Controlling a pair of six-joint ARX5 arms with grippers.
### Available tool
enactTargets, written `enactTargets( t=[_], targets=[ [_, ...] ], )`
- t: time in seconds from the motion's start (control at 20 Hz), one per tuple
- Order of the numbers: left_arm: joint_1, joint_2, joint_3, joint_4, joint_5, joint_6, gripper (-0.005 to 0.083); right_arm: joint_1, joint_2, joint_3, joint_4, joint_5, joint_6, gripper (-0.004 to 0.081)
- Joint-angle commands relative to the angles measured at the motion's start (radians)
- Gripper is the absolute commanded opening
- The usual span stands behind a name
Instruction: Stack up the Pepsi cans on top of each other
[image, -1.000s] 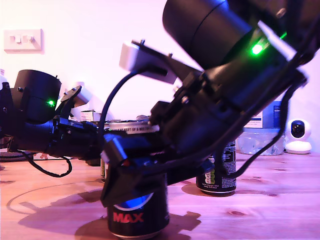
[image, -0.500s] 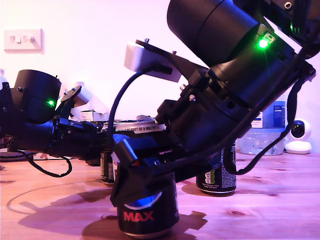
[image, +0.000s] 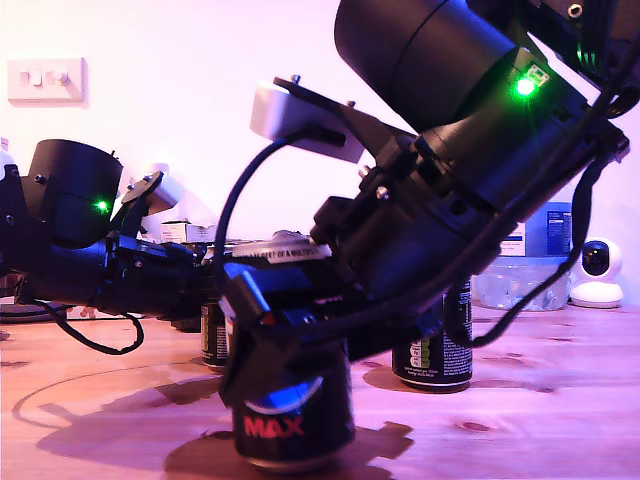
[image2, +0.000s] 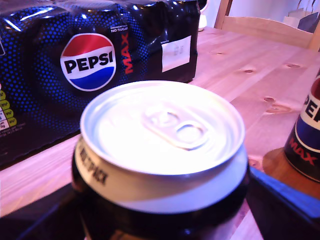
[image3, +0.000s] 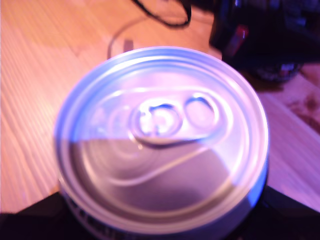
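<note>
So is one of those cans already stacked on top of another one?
No. In the exterior view the front can and the can behind it both stand on the wooden table, nothing on top.

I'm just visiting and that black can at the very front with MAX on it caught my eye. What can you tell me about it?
The front can is black, with red MAX lettering and part of a blue logo showing under the gripper. It stands upright on the wooden table, low in the exterior view. Black gripper parts wrap its upper half and its top shows above them. Its base edge looks metallic. Nothing else touches it that I can see.
</note>
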Motion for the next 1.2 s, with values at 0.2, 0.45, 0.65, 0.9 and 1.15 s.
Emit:
enactTargets(
  t=[0.2, 0.45, 0.65, 0.9, 1.15],
  targets=[
    [0.000, -0.005, -0.006, 0.008, 0.002, 0.005, 0.0784, -0.008, 0.085, 0.006, 0.111, -0.001, -0.008, 0.0598],
    [0.000, -0.005, -0.006, 0.006, 0.001, 0.005, 0.0784, -0.010, 0.119, 0.006, 0.124, 0.000, -0.006, 0.0598],
    [0.000, -0.005, -0.006, -0.010, 0.000, 0.005, 0.0784, -0.010, 0.119, 0.006, 0.122, 0.000, 0.003, 0.0598],
    [0.000, -0.005, -0.006, -0.040, -0.007, 0.005, 0.0784, -0.010, 0.119, 0.006, 0.123, 0.000, 0.002, 0.0598],
    [0.000, -0.005, -0.006, -0.110, -0.007, 0.005, 0.0784, -0.010, 0.119, 0.006, 0.124, 0.000, 0.002, 0.0598]
  ],
)
